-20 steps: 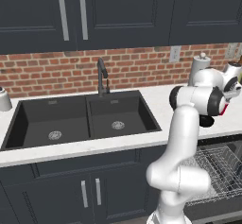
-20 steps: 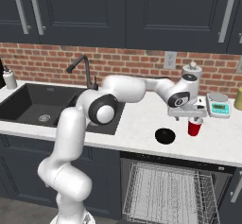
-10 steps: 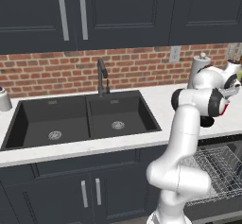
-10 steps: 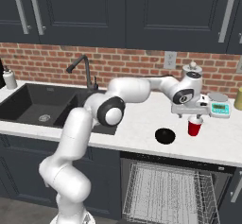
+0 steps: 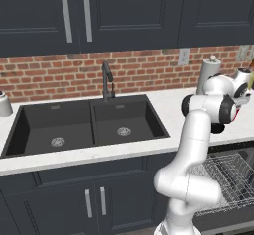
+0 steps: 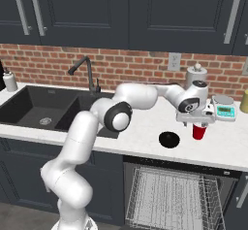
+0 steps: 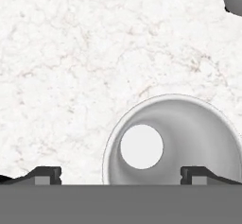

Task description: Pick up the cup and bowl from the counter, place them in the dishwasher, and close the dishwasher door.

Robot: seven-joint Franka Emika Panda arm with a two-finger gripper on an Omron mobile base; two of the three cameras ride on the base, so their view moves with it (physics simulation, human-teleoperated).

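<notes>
The desk is a long white stone-like top that crosses the middle of both base views, with a black double sink set into it at the left centre of the left base view and a dark faucet rising behind it. A red brick wall runs behind, dark cabinets with silver handles hang along the top, and more dark cabinet doors stand below.

At the lower right of the right base view the dishwasher shows its silver wire rack pulled out under the desk edge. On the desk to the right of centre lies the bowl, glossy black, and just to its right stands the cup, red, with the hand directly above it. A white paper towel roll stands by the wall behind, and a small scale sits at the right.

In the hand view the cup sits at the lower centre and right, seen from above with its pale inside. The two finger tips stand wide apart, one left of the cup and one at its right part, and nothing is gripped.

Against the picture of a second ago, the hand has shifted to the right in the right base view and now stands over the cup; cup and bowl lie as before, and the hand is as wide as it was.
</notes>
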